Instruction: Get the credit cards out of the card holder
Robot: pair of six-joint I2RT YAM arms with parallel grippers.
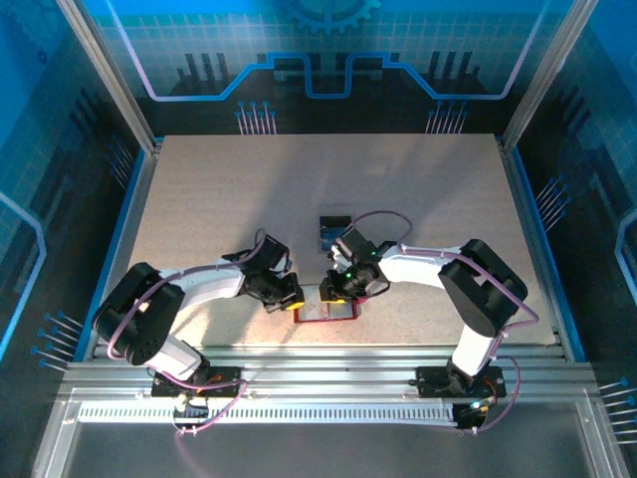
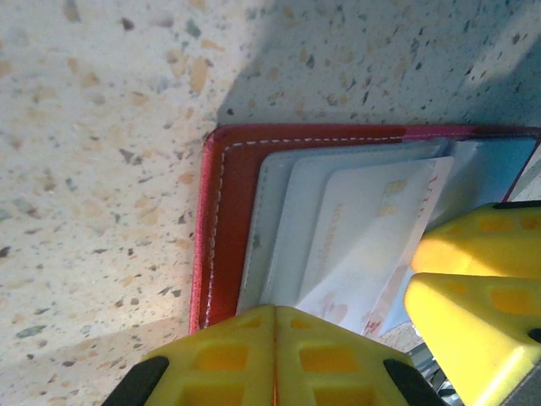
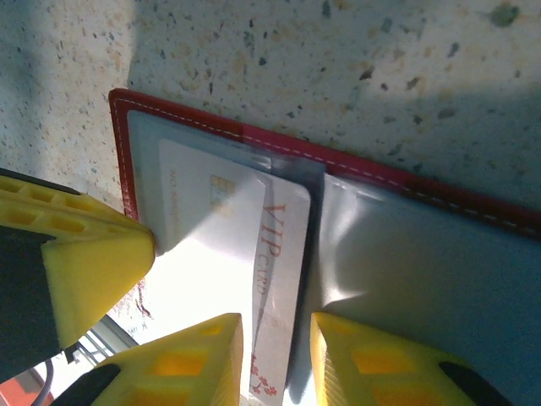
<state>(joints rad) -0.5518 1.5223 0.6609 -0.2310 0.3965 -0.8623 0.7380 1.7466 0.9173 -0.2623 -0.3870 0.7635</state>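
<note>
The red card holder [image 1: 343, 315] lies open near the table's front edge, its pale grey pockets up [image 2: 232, 211] [image 3: 380, 173]. A pale pinkish-white card [image 3: 283, 254] marked VIP sticks partly out of a pocket over another pale card [image 2: 372, 228]. My right gripper [image 3: 277, 338] [image 1: 336, 291] is open, its fingers on either side of the VIP card's strip. My left gripper [image 2: 275, 326] [image 1: 291, 297] is shut, its tips resting on the holder's near-left edge. A blue card [image 1: 333, 235] and a dark one lie on the table behind. The yellow card is out of view.
The speckled tabletop [image 1: 219, 199] stretches wide behind and to both sides. The metal front rail [image 1: 318, 358] runs just before the holder. The right gripper's yellow fingers [image 2: 461, 254] crowd the holder's right side in the left wrist view.
</note>
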